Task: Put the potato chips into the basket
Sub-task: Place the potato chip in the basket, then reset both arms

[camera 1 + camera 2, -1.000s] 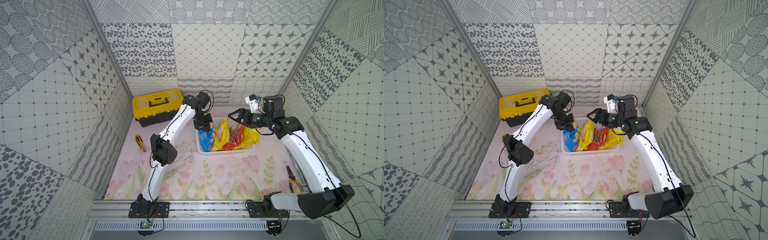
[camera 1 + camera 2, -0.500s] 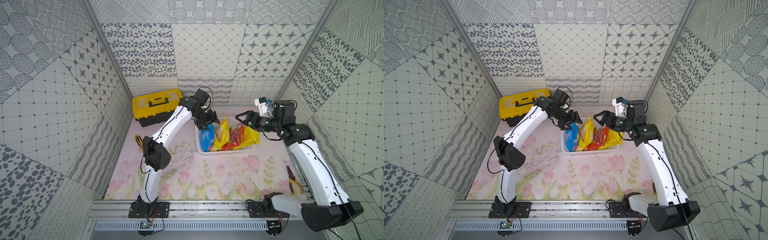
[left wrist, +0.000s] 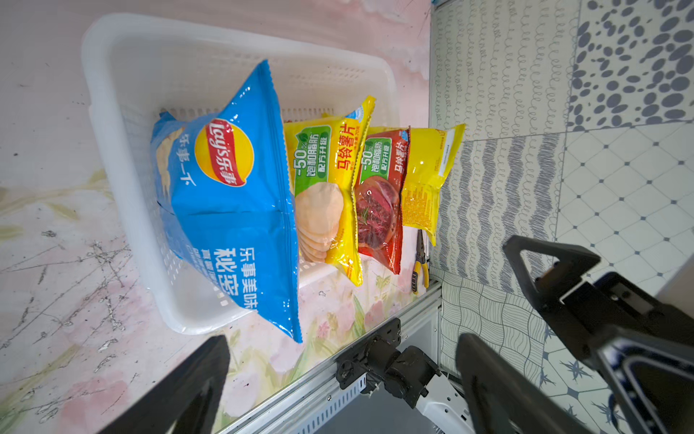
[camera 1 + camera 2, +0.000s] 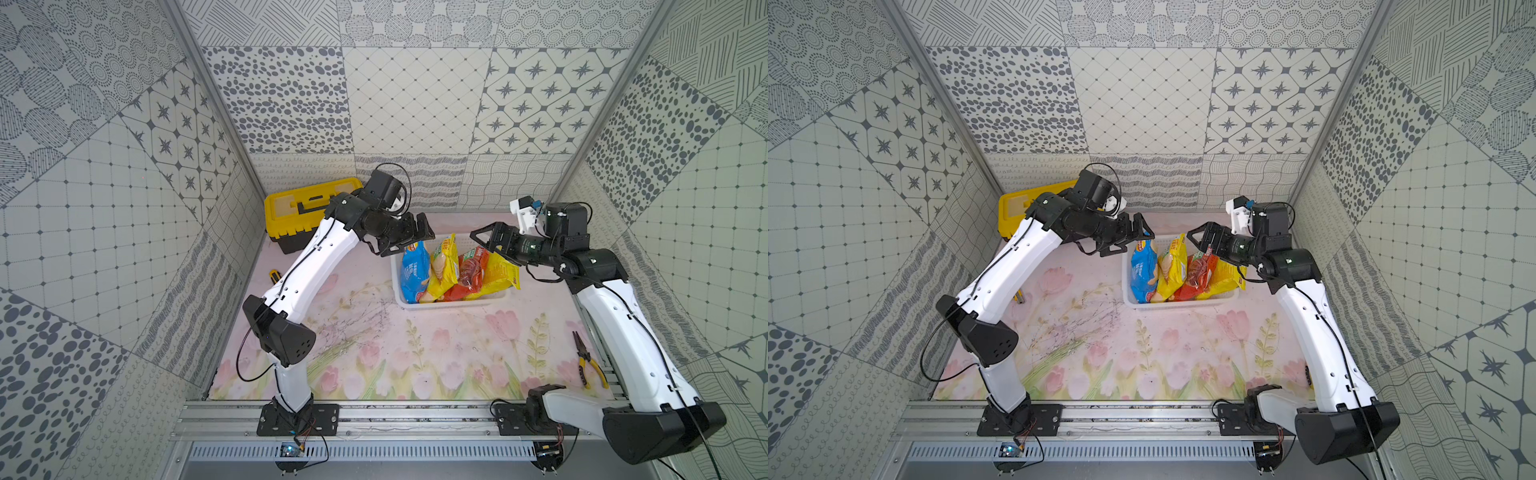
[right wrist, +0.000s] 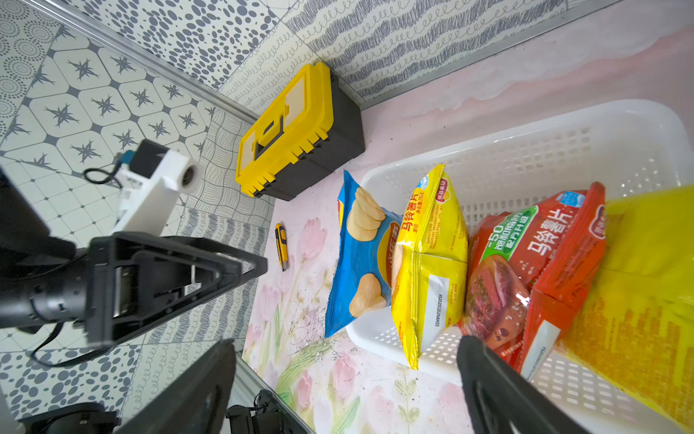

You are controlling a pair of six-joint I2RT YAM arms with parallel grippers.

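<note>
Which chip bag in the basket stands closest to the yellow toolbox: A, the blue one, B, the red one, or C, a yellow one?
A: the blue bag stands at the end of the row in the basket, on the side facing the toolbox.

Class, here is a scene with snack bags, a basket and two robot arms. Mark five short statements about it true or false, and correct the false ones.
1. The blue bag is in the basket. True.
2. The red bag lies outside the basket. False: it stands inside it.
3. The left tool and the right tool are open and empty. True.
4. The toolbox has its lid up. False: the lid is shut.
5. The pliers lie outside the basket. True.
</note>
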